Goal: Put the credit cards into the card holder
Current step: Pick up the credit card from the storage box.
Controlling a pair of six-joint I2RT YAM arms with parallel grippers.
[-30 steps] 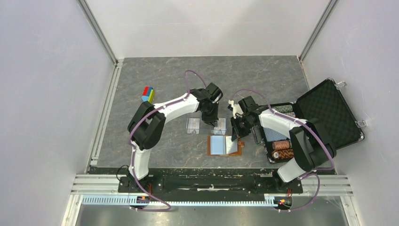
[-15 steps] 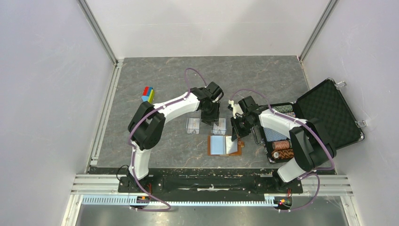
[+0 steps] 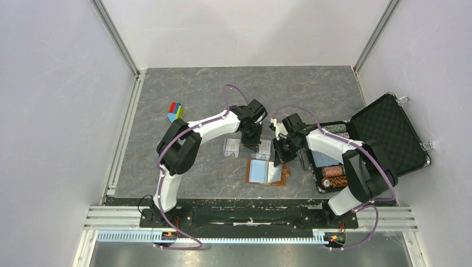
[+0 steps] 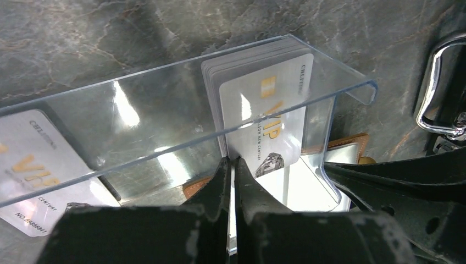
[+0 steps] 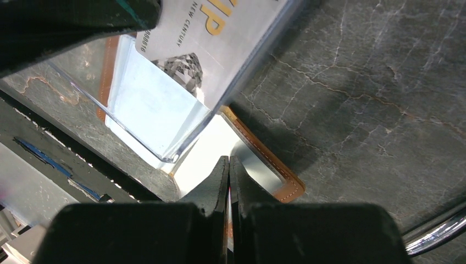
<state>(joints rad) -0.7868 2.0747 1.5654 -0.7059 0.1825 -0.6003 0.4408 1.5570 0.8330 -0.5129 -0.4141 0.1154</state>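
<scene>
The brown card holder (image 3: 259, 173) lies open on the table. My right gripper (image 3: 279, 161) is shut on its right flap; the brown stitched edge (image 5: 275, 165) shows at the fingertips (image 5: 222, 165). Just behind the holder stands a clear tray (image 3: 231, 146). A stack of pale credit cards (image 4: 264, 104) leans at its right end and one card (image 4: 27, 159) lies at its left. My left gripper (image 4: 232, 161) is shut on the lower edge of the front card of the stack, and a thin white strip shows between its fingers. From above, this gripper (image 3: 251, 143) reaches down over the tray.
A big black foam-lined case (image 3: 389, 133) stands open at the right, with stacks of poker chips (image 3: 333, 175) in it. A small coloured block (image 3: 175, 110) lies at the back left. A chrome handle (image 4: 439, 93) is close to the tray's right end.
My left gripper opened wider and then shut on the card's edge, shifting slightly right and nearer over the tray. The right arm and the card holder have not moved.
</scene>
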